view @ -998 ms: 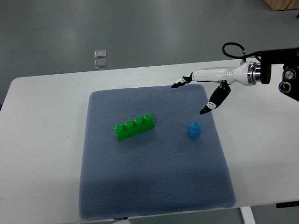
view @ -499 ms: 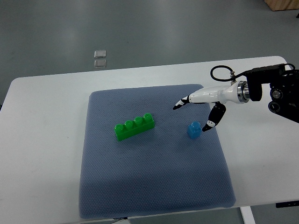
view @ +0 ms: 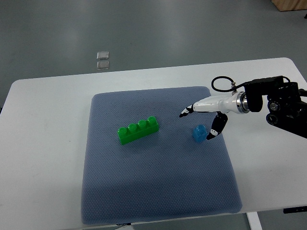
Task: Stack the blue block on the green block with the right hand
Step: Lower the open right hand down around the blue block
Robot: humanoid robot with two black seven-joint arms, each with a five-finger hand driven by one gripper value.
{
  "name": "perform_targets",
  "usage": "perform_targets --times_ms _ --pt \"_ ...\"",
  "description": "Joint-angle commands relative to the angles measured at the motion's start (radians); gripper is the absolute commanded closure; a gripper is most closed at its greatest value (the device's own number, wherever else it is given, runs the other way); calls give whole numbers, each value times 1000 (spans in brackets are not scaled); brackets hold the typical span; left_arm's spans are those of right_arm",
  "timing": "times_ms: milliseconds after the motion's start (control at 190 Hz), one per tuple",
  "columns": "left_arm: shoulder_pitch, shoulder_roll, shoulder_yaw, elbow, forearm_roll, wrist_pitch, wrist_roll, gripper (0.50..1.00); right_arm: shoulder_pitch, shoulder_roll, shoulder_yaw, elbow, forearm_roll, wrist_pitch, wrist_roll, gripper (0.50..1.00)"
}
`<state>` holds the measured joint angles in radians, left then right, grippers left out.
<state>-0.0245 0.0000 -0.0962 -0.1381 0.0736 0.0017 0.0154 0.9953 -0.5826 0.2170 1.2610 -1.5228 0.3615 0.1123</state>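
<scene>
Since a second ago the right hand has dropped from the far edge of the mat toward the near side and drawn in leftward, so that it now brackets the blue block. Its fingers reach out to the far left of the block while the thumb hangs just beside the block's right face — spread wide, holding nothing as yet. That straddling pose looks like the set-up for a pinch: one digit on each side so the block can be squeezed and lifted straight up.

The blue block sits on the blue-grey mat, toward its right side, apparently unmoved. The green block, a long four-stud brick, lies well apart to the left, angled slightly, studs up — ready to take the blue one on top.

No containers are in view; the mat on the white table is the only surface holding anything. The left arm does not show.
</scene>
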Motion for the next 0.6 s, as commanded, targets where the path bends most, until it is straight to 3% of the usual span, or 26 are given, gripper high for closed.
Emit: perform_targets --times_ms 0,194,515,593 --pt "0 0 1 0 0 0 0 500 0 7 1 0 1 -1 -6 585" --pt "0 0 0 0 0 0 0 500 -18 17 1 -2 10 1 -62 585" --pt "0 0 0 0 0 0 0 500 -26 50 4 -22 4 -21 -72 585" --pt "0 0 0 0 0 0 0 500 -27 61 4 -23 3 -27 -106 587"
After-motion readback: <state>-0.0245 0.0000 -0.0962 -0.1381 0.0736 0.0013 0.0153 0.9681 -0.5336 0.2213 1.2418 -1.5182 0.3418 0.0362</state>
